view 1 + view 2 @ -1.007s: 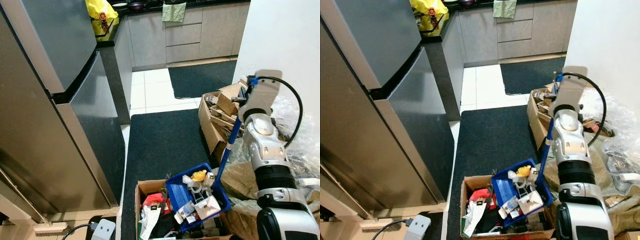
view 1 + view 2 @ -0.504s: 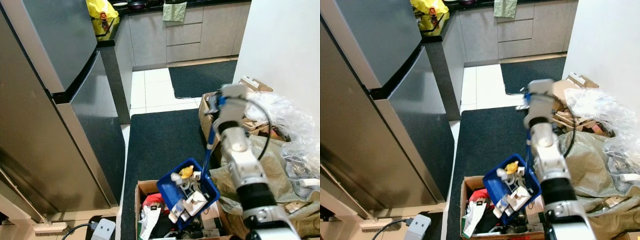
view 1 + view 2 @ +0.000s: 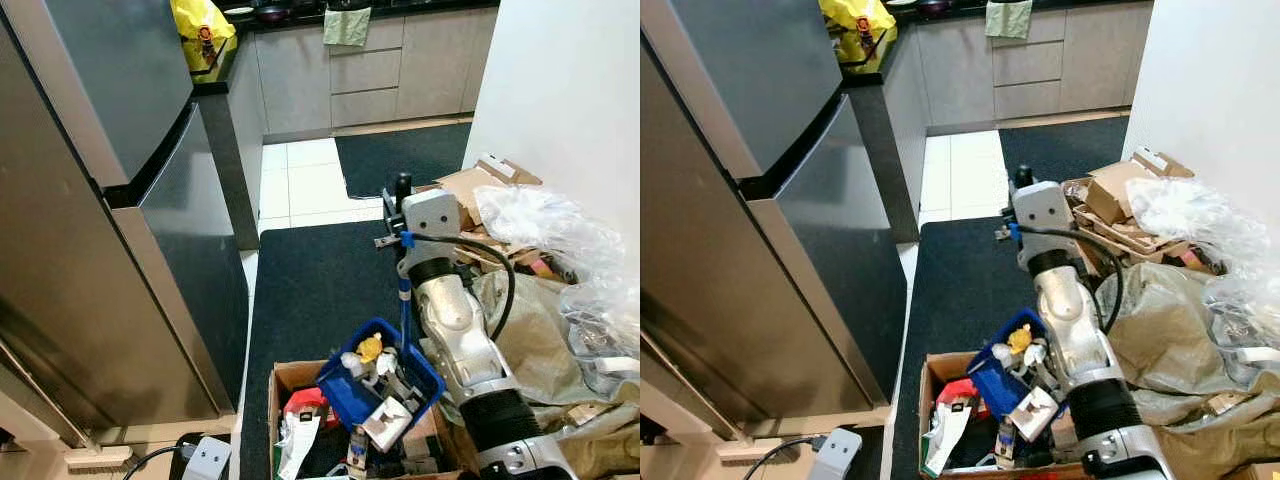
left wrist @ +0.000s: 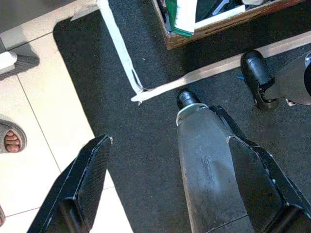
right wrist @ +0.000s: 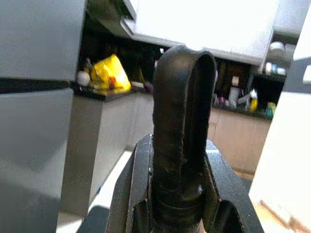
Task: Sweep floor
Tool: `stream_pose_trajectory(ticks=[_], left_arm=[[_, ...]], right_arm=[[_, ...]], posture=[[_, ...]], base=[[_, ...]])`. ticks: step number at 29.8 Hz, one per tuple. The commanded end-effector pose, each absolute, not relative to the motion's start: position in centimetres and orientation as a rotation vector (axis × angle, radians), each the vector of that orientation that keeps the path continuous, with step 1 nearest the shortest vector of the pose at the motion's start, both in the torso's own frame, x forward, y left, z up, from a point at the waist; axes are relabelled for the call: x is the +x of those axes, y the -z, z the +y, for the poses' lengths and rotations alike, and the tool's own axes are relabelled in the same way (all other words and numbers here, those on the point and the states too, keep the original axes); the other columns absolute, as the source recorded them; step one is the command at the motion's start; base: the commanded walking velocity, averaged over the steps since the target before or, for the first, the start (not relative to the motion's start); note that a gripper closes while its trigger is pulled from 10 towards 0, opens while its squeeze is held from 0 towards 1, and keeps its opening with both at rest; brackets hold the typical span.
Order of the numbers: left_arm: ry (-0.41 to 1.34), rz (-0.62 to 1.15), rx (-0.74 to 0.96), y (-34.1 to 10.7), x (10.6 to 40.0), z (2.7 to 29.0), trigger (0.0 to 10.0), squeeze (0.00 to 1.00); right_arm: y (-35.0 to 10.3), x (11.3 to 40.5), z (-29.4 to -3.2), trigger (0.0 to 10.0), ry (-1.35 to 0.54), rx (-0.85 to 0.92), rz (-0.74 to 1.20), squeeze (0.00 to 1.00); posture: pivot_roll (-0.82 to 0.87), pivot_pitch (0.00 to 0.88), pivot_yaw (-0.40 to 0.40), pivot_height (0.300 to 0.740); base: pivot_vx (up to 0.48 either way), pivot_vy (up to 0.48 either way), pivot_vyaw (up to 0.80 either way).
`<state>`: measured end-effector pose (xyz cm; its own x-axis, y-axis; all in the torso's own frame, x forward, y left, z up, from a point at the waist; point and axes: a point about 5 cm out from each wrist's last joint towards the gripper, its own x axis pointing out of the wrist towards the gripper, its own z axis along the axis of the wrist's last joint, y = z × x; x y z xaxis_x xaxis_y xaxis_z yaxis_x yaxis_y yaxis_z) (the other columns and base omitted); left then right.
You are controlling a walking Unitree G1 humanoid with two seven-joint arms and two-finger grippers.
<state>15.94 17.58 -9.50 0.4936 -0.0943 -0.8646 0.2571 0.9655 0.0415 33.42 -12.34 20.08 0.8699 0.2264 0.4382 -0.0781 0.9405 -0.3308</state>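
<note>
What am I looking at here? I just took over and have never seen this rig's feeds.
It is a wheeled robot with two arms, each ending in a two-finger gripper. The two wide pictures come from cameras in its head, looking down at a dark mat beside a fridge. The other two come from cameras on its wrists.

The right gripper is shut on the black handle of a blue dustpan. The dustpan is full of rubbish and hangs over a cardboard box of rubbish. The left gripper is open and holds nothing, pointing down at mat and tiles.
</note>
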Motion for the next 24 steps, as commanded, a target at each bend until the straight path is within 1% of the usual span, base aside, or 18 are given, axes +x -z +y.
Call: stream_pose_trajectory(ticks=[1, 4, 6, 8, 9, 11, 16, 24], left_arm=[[0.204, 1.041, 0.182, 9.4, 16.0, 18.2, 10.0, 0.0], [0.205, 1.04, 0.185, 9.4, 16.1, 18.2, 10.0, 0.0], [0.205, 1.04, 0.185, 9.4, 16.1, 18.2, 10.0, 0.0], [0.206, 1.039, 0.188, 9.4, 16.1, 18.2, 10.0, 0.0], [0.206, 1.039, 0.188, 9.4, 16.1, 18.2, 10.0, 0.0], [0.208, 1.039, 0.191, 9.4, 16.2, 18.1, 10.0, 0.0], [0.21, 1.039, 0.194, 9.3, 16.3, 18.1, 10.0, 0.0], [0.21, 1.041, 0.196, 9.3, 16.3, 18.1, 10.0, 0.0]], right_arm=[[-22.0, 32.6, -11.2, 10.0, -0.2, -0.341, -0.63, 0.0], [-21.6, 32.2, -10.1, 10.0, -0.279, -0.422, -0.649, 0.0], [-21.6, 32.2, -10.1, 10.0, -0.279, -0.422, -0.649, 0.0], [-20.6, 31.8, -8.8, 10.0, -0.376, -0.545, -0.653, 0.0], [-20.6, 31.8, -8.8, 10.0, -0.376, -0.545, -0.653, 0.0], [-19.4, 31.3, -7.7, 10.0, -0.45, -0.608, -0.646, 0.0], [-18.9, 31.2, -7.3, 10.0, -0.466, -0.602, -0.641, 0.0], [-19.6, 32.0, -8.3, 10.0, -0.384, -0.479, -0.625, 0.0]], posture=[[-0.08, 0.0, 0.062, 0.74], [-0.08, 0.0, 0.063, 0.74], [-0.08, 0.0, 0.063, 0.74], [-0.08, 0.0, 0.067, 0.74], [-0.08, 0.0, 0.067, 0.74], [-0.08, 0.0, 0.067, 0.74], [-0.08, 0.0, 0.067, 0.74], [-0.08, 0.0, 0.069, 0.74]], base=[[0.0, 0.0, 0.0], [0.0, 0.0, 0.0], [0.0, 0.0, 0.0], [0.0, 0.0, 0.0], [0.0, 0.0, 0.0], [0.0, 0.0, 0.0], [0.0, 0.0, 0.0], [0.0, 0.0, 0.0]])
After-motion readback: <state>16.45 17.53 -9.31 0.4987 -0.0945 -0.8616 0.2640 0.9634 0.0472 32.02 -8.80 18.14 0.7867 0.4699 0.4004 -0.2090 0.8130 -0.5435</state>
